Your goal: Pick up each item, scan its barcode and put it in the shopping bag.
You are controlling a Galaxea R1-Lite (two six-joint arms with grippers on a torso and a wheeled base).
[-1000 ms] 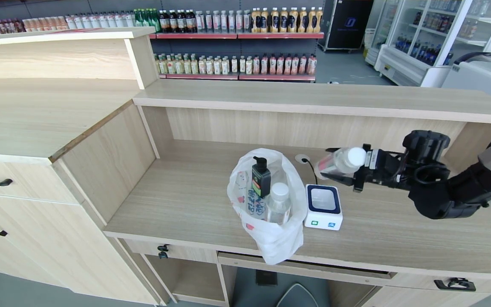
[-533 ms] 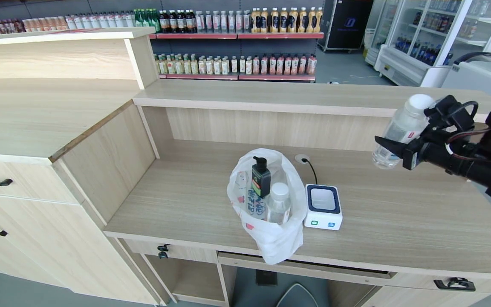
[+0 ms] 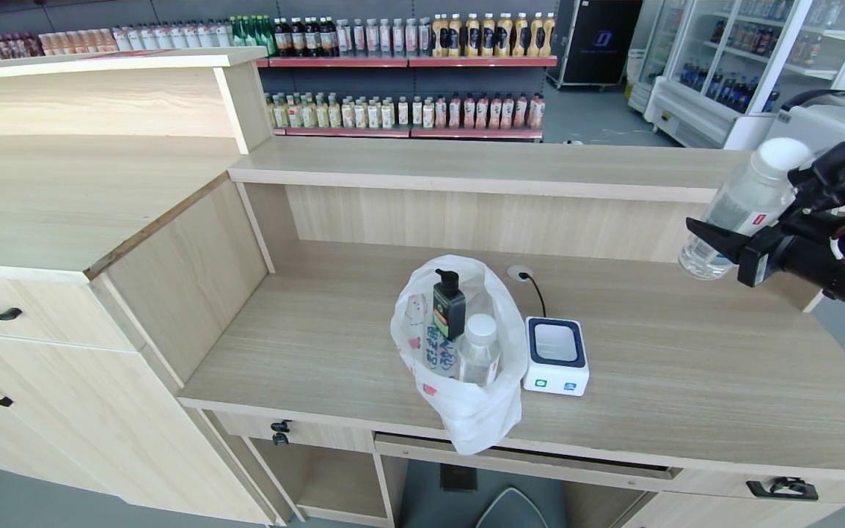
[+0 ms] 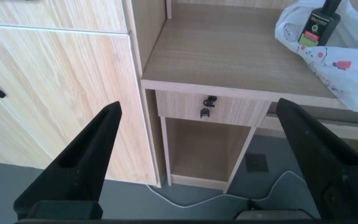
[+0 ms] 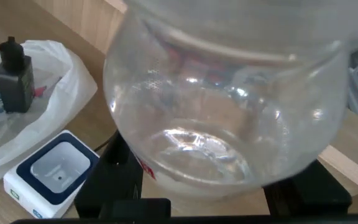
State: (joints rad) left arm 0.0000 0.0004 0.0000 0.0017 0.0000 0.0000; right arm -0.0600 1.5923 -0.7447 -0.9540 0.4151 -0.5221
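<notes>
My right gripper [image 3: 741, 235] is shut on a clear water bottle [image 3: 741, 209] with a white cap, held tilted high above the right end of the counter; the bottle's cap end looms close in the right wrist view. The white shopping bag [image 3: 466, 411] stands open on the counter's front, holding a dark pump bottle [image 3: 449, 304] and another clear bottle [image 3: 478, 350]. The white barcode scanner [image 3: 557, 356] sits just right of the bag. My left gripper [image 4: 197, 162] hangs open below the counter's left front, with the bag [image 4: 340, 62] off to one side.
A raised back ledge [image 3: 540, 172] runs behind the counter [image 3: 686, 396]. A tall cabinet with drawers [image 3: 63, 242] stands to the left. The scanner's cable [image 3: 538, 292] runs to a hole in the counter. Store shelves and fridges fill the background.
My right arm has carried the water bottle from above the scanner up and to the right, away from the bag. The bottle went from lying sideways to leaning at a slant.
</notes>
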